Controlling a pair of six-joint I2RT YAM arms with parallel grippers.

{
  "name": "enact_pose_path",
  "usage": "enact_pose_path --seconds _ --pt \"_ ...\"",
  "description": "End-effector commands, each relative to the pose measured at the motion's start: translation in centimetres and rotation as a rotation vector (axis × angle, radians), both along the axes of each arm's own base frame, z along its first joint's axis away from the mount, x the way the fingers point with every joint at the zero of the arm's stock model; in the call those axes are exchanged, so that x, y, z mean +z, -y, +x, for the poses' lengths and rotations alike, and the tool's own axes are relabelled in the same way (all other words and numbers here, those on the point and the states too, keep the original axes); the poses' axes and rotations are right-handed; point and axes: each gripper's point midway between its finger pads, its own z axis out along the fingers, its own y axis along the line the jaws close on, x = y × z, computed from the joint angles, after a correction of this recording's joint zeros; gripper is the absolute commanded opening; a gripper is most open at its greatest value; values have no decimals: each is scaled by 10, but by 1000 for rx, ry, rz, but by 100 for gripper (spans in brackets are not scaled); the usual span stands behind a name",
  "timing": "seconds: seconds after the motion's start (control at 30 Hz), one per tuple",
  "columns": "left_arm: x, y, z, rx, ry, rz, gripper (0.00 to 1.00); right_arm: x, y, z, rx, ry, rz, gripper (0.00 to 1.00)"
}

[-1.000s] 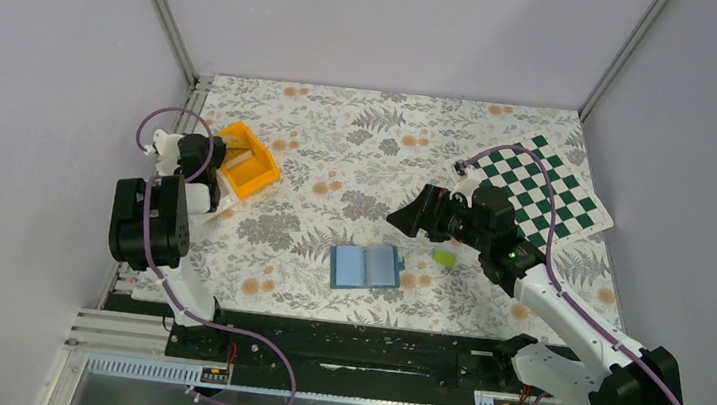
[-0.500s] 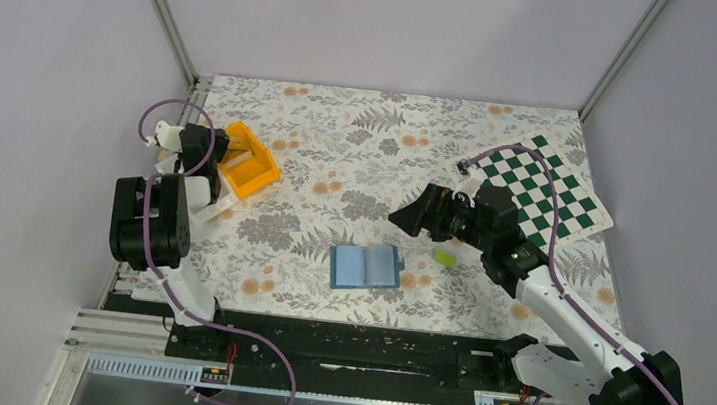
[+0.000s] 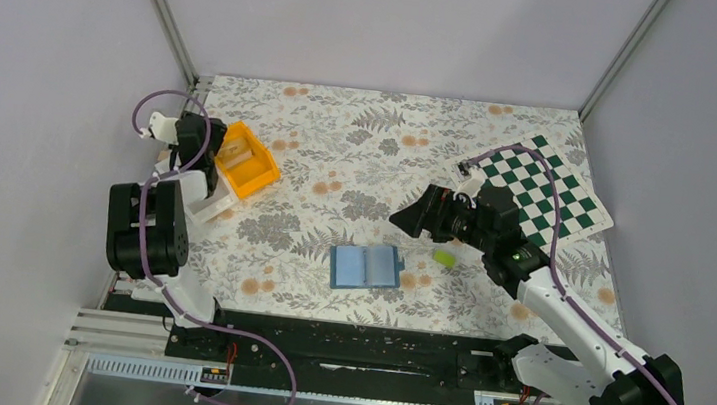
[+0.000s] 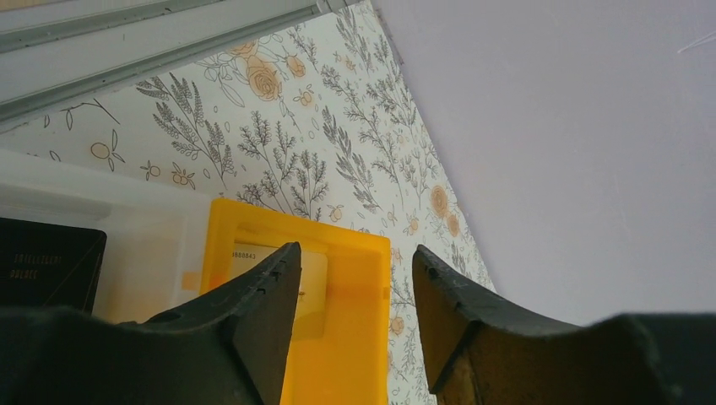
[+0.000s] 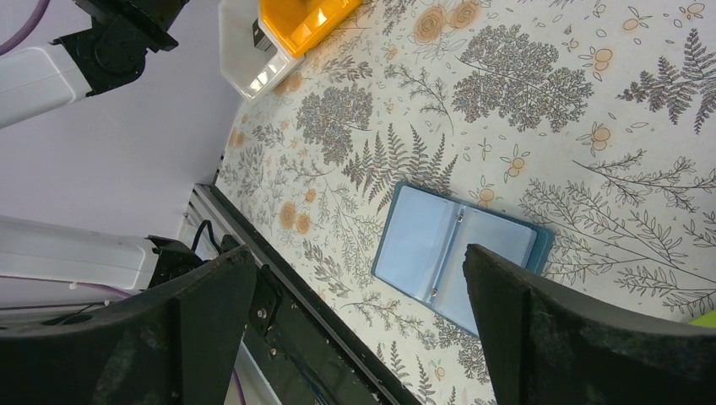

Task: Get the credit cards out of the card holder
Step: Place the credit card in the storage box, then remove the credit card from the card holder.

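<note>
Card holder [image 5: 422, 240] lies open and flat, framed between the right gripper's [image 5: 356, 253] wide-spread, empty jaws, well below them. Left gripper [image 4: 355, 261] jaws are parted and empty over the orange bin [image 4: 355, 337], which holds 1 pale card [image 4: 311, 283]. Count: 1 holder, 1 lime-green card [image 3: 444, 258] just right of it, 1 white bin [image 3: 212, 202].

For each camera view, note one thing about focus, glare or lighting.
Top external: even, soft light, everything sharp. Left wrist: dark fingers loom soft-edged up close; orange bin vividly bright. Right wrist: card holder crisp; glare on the bin.
</note>
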Motion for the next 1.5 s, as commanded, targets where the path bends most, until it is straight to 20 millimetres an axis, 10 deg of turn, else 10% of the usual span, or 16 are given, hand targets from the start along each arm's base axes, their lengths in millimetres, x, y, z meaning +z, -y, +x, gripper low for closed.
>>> enact_pose_path --seconds 0.0,0.43,0.67,0.87,1.07,1.47 --pt "47 -6 5 20 77 49 52 16 3 4 -16 36 11 100" --pt "114 77 -39 -383 17 20 53 -33 6 12 -30 -137 -62 93" --pt "105 209 -108 -848 -50 3 50 -46 -1 -10 6 -219 13 73" --pt "84 308 -183 -1193 -67 -40 49 -57 -14 -32 42 -212 -53 76" --pt "54 339 -237 -1358 -84 -94 48 -75 -22 -48 30 -233 -81 77" --pt "-23 354 -279 -1447 -164 -232 45 -111 -17 -45 -18 -277 -167 78"
